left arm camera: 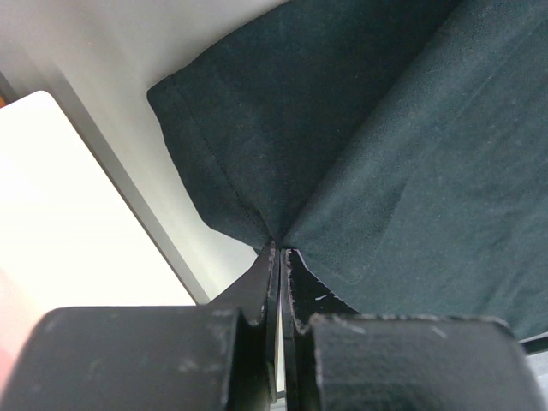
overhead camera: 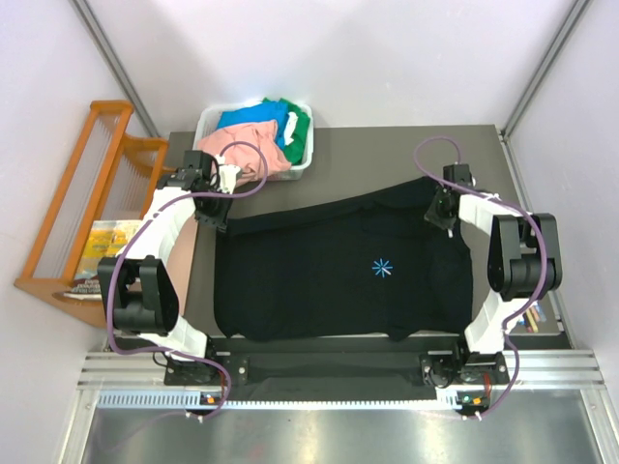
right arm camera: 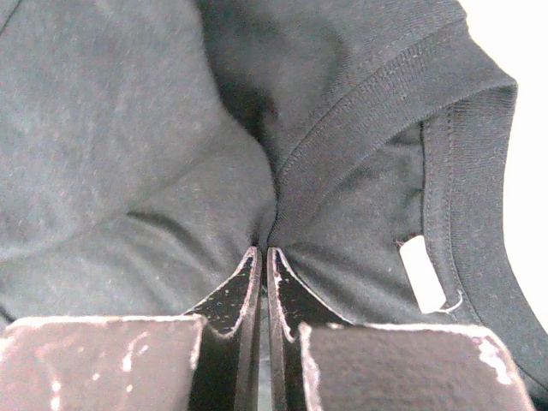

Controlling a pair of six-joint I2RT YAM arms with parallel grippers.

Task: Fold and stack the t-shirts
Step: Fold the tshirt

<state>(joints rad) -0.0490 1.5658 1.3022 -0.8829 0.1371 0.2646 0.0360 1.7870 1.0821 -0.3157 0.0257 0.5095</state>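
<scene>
A large black t-shirt [overhead camera: 329,266] with a light-blue starburst mark [overhead camera: 383,268] lies spread over the grey table. My left gripper [overhead camera: 219,220] is shut on its far left edge; the left wrist view shows the cloth [left arm camera: 360,137] pinched at my gripper [left arm camera: 280,250]. My right gripper [overhead camera: 440,215] is shut on the shirt's far right part, near the collar [right arm camera: 479,171] with a white label [right arm camera: 424,274], pinched at the gripper tip [right arm camera: 262,250]. Salmon-pink [overhead camera: 253,143], blue [overhead camera: 250,118] and green [overhead camera: 300,126] shirts lie crumpled in the bin.
A white plastic bin [overhead camera: 208,124] stands at the table's far left corner. A wooden rack [overhead camera: 82,193] stands beside the table on the left. Metal rails [overhead camera: 338,372] run along the near edge by the arm bases.
</scene>
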